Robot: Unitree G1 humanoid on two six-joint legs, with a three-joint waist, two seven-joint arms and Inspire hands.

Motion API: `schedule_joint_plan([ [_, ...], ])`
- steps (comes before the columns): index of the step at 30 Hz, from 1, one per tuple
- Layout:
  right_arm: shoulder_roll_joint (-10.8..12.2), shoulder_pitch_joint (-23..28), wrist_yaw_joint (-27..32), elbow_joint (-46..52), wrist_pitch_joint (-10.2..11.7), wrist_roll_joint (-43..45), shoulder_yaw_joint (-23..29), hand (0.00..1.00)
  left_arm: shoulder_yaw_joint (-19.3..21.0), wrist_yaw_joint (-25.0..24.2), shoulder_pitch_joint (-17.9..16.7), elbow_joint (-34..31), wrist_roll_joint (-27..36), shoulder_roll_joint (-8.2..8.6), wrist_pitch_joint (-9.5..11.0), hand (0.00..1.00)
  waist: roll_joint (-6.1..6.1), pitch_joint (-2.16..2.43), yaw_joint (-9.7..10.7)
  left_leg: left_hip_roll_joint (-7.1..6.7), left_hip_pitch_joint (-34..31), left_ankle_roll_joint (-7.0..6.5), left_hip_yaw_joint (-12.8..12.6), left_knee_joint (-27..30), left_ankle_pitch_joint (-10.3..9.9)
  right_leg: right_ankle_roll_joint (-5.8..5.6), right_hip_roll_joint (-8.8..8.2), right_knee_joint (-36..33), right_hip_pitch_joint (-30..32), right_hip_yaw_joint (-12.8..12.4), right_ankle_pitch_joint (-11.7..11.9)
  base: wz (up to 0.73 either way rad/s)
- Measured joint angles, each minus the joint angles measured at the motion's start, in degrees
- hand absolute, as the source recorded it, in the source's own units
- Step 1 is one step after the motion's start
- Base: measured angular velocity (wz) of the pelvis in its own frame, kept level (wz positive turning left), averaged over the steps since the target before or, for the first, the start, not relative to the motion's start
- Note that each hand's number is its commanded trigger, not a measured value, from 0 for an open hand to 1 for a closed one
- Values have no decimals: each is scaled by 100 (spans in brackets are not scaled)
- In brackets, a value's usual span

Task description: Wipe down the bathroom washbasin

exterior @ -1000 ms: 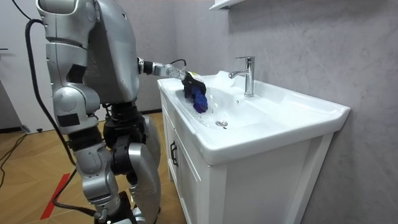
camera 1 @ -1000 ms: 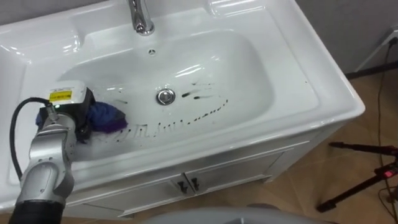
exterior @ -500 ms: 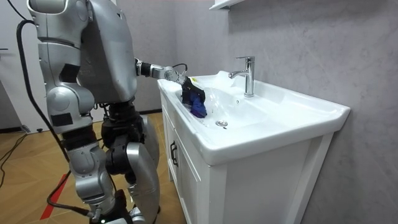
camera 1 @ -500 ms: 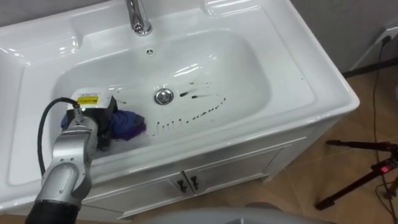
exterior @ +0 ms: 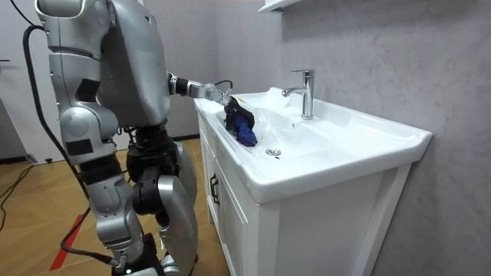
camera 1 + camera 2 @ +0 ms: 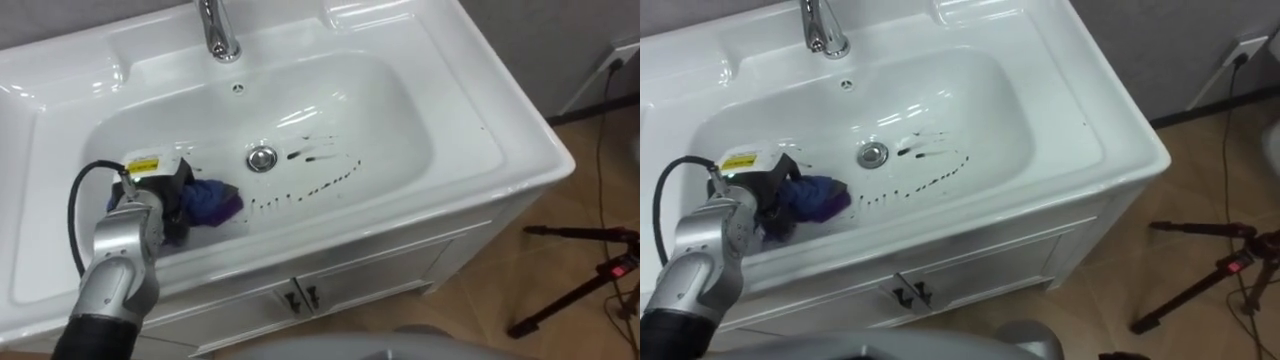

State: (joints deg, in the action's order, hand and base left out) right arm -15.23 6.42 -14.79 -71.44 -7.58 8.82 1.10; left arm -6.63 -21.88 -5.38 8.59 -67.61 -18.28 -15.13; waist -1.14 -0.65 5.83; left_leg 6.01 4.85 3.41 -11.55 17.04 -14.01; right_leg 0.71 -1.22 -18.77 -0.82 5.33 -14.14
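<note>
Clutching the blue cloth [image 6: 212, 200] in curled fingers, the left robot hand [image 6: 160, 195] holds it on the basin [image 6: 400, 110] floor left of the drain [image 6: 262, 157]; judged partway, since dark streaks [image 6: 320, 185] by the drain lie unwiped.

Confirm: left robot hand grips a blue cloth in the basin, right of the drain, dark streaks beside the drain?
Wrong side. In the left eye view the blue cloth, gripped by the left robot hand, lies left of the drain, not right. The rest holds: it is in the basin, with dark streaks beside the drain.
</note>
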Motion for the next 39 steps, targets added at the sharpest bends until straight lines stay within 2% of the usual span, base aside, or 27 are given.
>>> schedule_joint_plan([
  [6, 58, 37, 108, 26, -87, 46, 3, 0, 354, 156, 93, 364, 563, 196, 11, 100, 120, 20, -52, 2, 92, -1, -262, 5, 0, -13, -28, -112, 8, -77, -28, -6],
  [9, 87, 41, 99, 39, -165, 56, 6, 0, 388, 292, 179, 517, 879, 245, 28, 100, 173, 27, -54, 2, 89, -1, -268, 20, 0, -21, -27, -118, 8, -98, -45, -1],
  [11, 124, 38, 101, 40, -207, 206, 8, 0, 421, 397, 218, 612, 997, 350, 51, 100, 184, 34, -45, 1, 88, -3, -269, 18, -2, -36, -23, -115, 8, -116, -38, 0],
  [14, 190, 20, 93, 39, -250, 337, 11, 0, 413, 531, 232, 625, 1173, 410, 58, 100, 186, 36, 17, -1, 71, -8, -268, 16, -5, -46, -29, -107, 9, -105, -33, 2],
  [17, 218, 27, 95, 37, -322, 339, 5, 0, 405, 548, 254, 630, 1177, 495, 56, 100, 186, 36, 26, -15, 85, -9, -266, -40, -6, -50, -34, -106, 12, -104, -31, 1],
  [19, 233, 45, 102, 19, -378, 325, 4, 0, 399, 548, 306, 628, 1192, 611, 53, 100, 186, 37, 39, -47, 104, -18, -266, -109, 2, -60, -62, -116, 24, -91, -25, 4],
  [24, 343, 57, 111, 26, -375, 278, -8, 0, 147, 540, 325, 573, 1189, 663, 54, 100, 197, 38, 72, -76, 164, -25, -335, -138, 8, -79, -83, -108, 24, -163, -10, -10],
  [27, 387, 30, 87, 62, -372, 279, -197, 0, -26, 534, 389, 580, 1203, 704, 37, 100, 202, 37, 209, -85, 157, -26, -347, -132, 6, -88, -88, -93, 25, -185, -7, -1],
  [30, 423, -17, 83, 58, -373, 278, -220, 0, -175, 485, 519, 580, 1290, 830, 20, 100, 201, 35, 345, -84, 80, -27, -345, -132, 6, -91, -89, -92, 101, -168, -7, 2],
  [34, 424, -25, 87, 21, -382, 279, -225, 0, -388, 463, 655, 602, 1462, 968, 20, 100, 192, 27, 382, -76, 78, -27, -394, -135, 6, -87, -78, -108, 145, -204, -7, -6],
  [39, 431, -50, 87, 6, -381, 277, -325, 0, -528, 374, 757, 599, 1590, 967, 12, 100, 202, 19, 530, -85, 85, -27, -419, -136, 6, -89, -78, -101, 148, -251, -8, -4],
])
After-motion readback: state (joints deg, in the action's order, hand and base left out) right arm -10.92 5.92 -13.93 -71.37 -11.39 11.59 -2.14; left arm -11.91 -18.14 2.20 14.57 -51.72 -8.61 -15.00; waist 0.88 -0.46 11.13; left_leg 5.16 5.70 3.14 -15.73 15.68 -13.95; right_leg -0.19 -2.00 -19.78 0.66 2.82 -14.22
